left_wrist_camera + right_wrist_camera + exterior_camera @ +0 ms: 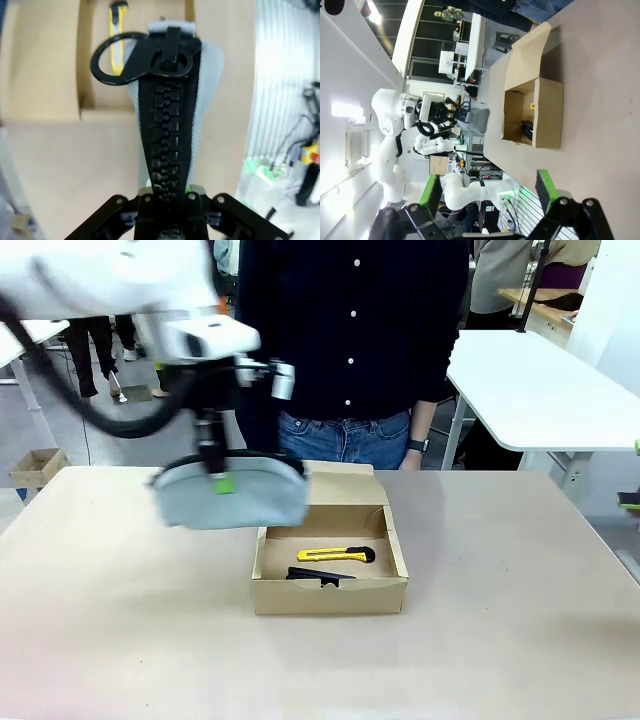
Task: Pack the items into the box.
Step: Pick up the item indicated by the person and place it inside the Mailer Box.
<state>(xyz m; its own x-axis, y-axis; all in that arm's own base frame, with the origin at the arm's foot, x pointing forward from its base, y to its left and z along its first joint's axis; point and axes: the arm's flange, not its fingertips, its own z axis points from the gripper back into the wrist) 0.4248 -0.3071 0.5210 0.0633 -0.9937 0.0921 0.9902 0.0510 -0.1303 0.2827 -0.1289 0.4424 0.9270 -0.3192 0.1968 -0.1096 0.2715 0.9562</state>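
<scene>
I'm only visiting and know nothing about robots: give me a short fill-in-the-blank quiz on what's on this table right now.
1. The left arm's jaws are shut on the grey pouch along its black ____.
2. The yellow-and-black utility knife lies inside the open cardboard ____.
3. Beside it, nearer the robot, lies a small black ____.
4. The right arm's jaws stand ____.
Missing words: zipper; box; stapler; open.

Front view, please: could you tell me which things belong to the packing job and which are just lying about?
Job: light grey fabric pouch, yellow-and-black utility knife, small black stapler, shallow brown cardboard box.
Lying about: tiny cardboard box, white side table.
</scene>
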